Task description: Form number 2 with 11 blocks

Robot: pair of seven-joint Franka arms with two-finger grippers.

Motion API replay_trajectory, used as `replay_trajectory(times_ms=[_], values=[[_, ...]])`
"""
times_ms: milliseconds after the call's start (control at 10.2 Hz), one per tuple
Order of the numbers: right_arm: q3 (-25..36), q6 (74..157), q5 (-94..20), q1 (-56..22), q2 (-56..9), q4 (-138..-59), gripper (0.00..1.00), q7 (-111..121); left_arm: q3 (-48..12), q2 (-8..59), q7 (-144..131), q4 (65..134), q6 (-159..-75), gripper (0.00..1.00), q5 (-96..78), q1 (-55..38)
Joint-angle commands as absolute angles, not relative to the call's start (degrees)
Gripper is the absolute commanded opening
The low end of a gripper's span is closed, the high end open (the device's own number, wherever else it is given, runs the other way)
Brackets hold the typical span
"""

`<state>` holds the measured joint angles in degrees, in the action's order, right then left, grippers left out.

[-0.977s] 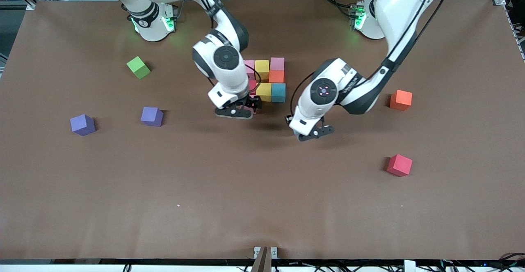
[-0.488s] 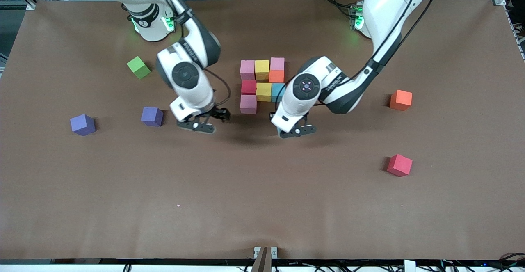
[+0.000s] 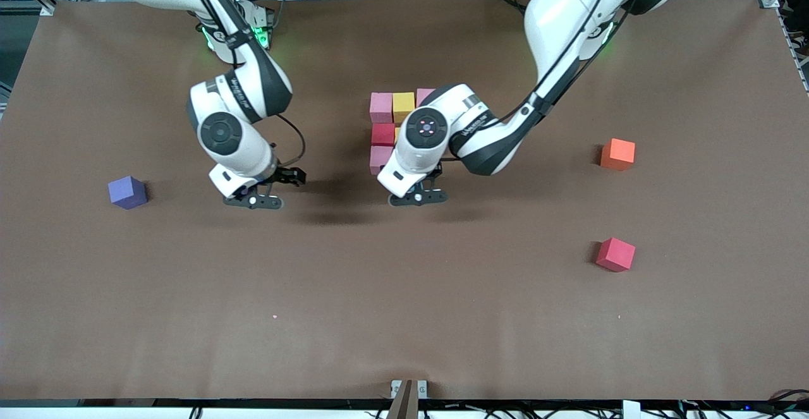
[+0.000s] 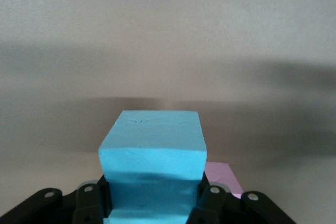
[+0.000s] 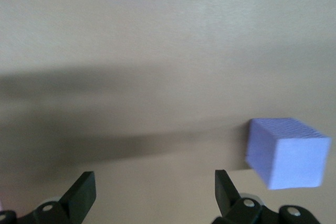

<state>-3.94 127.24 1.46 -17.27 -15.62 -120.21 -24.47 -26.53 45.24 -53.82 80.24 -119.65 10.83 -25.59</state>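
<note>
My left gripper (image 3: 417, 196) (image 4: 154, 203) is shut on a light blue block (image 4: 152, 156), which the hand hides in the front view. It hangs over the table at the edge of a cluster of touching blocks: pink (image 3: 381, 107), yellow (image 3: 404, 106), red (image 3: 383, 134) and a lower pink one (image 3: 377, 157) (image 4: 223, 178). The left arm covers the rest of the cluster. My right gripper (image 3: 265, 188) (image 5: 155, 192) is open and empty, low over the table, with a purple block (image 5: 286, 153) just beside one finger.
Loose blocks lie apart: a purple one (image 3: 127, 192) toward the right arm's end, an orange one (image 3: 618, 154) and a red one (image 3: 616, 254) toward the left arm's end. Bare brown table (image 3: 404, 305) stretches nearer the camera.
The right gripper left a pink block at the cluster and swung away toward the right arm's end, nearing a purple block. The left gripper carried its blue block over to the cluster.
</note>
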Motion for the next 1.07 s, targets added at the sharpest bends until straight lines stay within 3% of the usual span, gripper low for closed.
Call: replay_trajectory(times_ms=[0,488,977], values=[[-4.66,127.53,2.72,-14.07,-11.35,-125.23,1.00,-18.30,-24.70,46.67,-50.19,75.15,-115.23,0.09,10.29,-28.39],[-4.66,128.40,2.99,-5.46,-9.41,-129.45,1.00,-4.06,-24.79,53.25,-49.39,65.50,-116.98,0.08,10.28,-30.93],[-4.75,138.40,2.90,-2.20,-10.10,-135.43,1.00,0.26,-22.51,54.32,-49.48,65.30,-119.27,0.08,10.11,-33.04]])
